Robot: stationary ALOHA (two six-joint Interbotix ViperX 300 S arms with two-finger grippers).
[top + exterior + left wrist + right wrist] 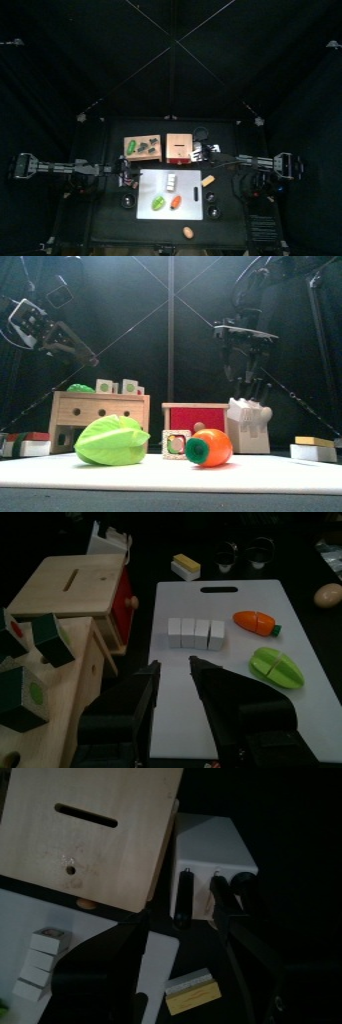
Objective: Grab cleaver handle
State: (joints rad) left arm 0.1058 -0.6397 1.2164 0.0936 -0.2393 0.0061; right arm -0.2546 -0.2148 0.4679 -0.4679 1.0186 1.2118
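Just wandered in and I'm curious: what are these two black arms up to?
The right claw hangs open above the white knife block, whose dark handles stick up; nothing is held yet. The left arm's claw waits over the white cutting board, where a toy carrot, a green vegetable and white blocks lie.
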